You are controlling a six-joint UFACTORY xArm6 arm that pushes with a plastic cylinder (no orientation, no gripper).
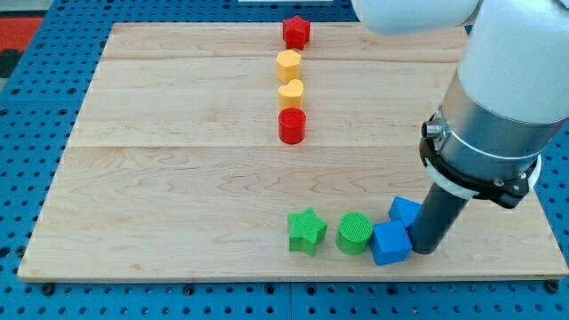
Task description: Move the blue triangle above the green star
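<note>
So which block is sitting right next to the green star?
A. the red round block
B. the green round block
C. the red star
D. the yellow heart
B: the green round block sits just to the view's right of the green star near the view's bottom, while the red and yellow blocks stand in a column far up the board.

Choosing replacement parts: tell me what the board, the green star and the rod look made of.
Board: pale wood, matte, going by the visible grain and plank seams. Green star: probably moulded or printed plastic, given its uniform colour and dull sheen. Rod: dark and smooth, plastic or metal, I cannot tell; my tip sits beside the blue blocks.
</note>
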